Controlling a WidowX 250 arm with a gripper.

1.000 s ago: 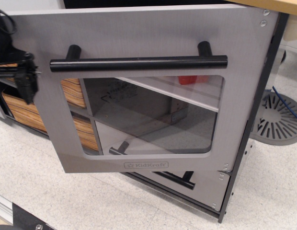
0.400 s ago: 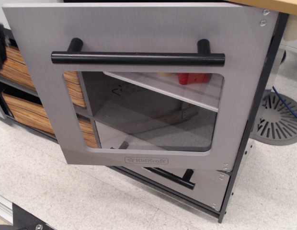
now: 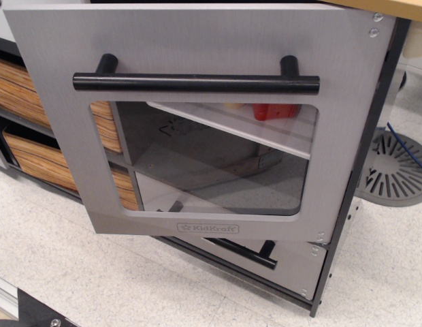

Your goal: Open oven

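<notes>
The grey brushed-metal oven door fills most of the view and stands swung open on its right-hand hinges. Its long black bar handle runs across the upper part. Below it is the clear rounded window, with the white shelf and a red object seen through it. The KidKraft logo sits under the window. No gripper shows in this view.
Wood-grain drawers stand at the left behind the door. A smaller grey drawer panel with a black handle sits below the door. A grey slotted round base lies on the speckled floor at right. A wooden countertop edge is at top right.
The black gripper seen at the left edge a second ago has left the view. The door has swung slightly back toward closed and now holds still.
</notes>
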